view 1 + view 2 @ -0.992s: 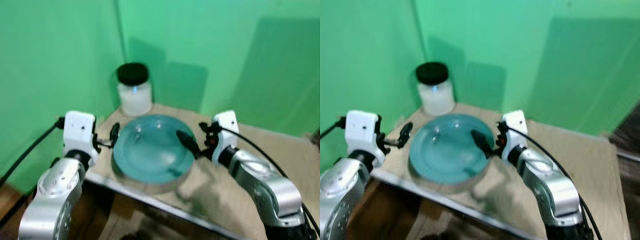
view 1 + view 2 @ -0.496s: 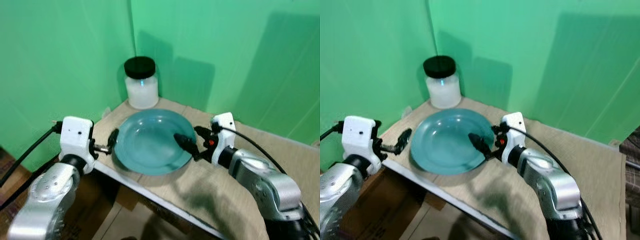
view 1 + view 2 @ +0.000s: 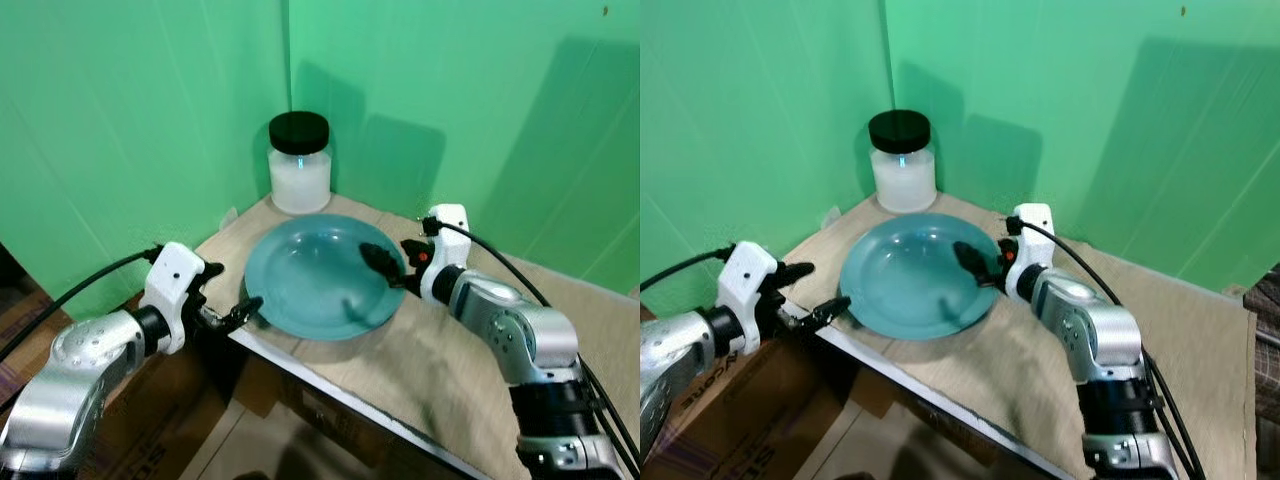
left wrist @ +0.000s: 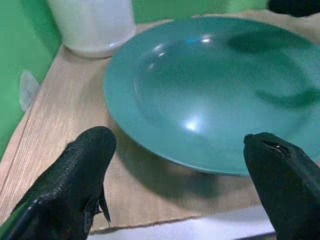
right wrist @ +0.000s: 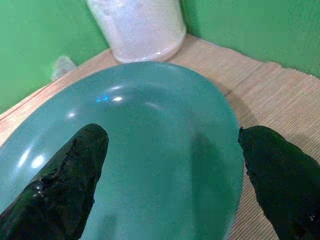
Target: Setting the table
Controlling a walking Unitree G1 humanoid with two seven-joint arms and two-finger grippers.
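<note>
On the left side we see our left gripper [image 3: 812, 295] just off the near-left edge of the table [image 3: 560, 330], close to the plate but not touching it. Its two black fingers [image 4: 75, 175] are spread wide, and in the left wrist view the rim of the plate lies between them, a little ahead. Nothing is held in this gripper. A black cable runs from the left wrist toward the lower left.

Next, in the back corner of the table, stands a white jar [image 3: 299, 178] with a black lid [image 3: 299, 131]. It is upright, close to the green wall [image 3: 130, 120], and just behind the plate, apart from it.

In the middle lies the teal plate [image 3: 320, 285], a shallow round dish, flat on the beige woven cloth [image 3: 1160, 350] which covers the table. The plate sits near the left corner, and its near rim comes close to the table edge.

To the right we have our right gripper [image 3: 385, 265], which reaches over the right rim of the plate. Its fingers [image 5: 65, 175] are opened wide; in the right wrist view one finger is over the plate's inside and the other is over the cloth beyond the rim. We cannot tell if a finger touches the plate. It grips nothing.

Under the table, on the left, cardboard boxes [image 3: 730, 400] stand on the floor.
</note>
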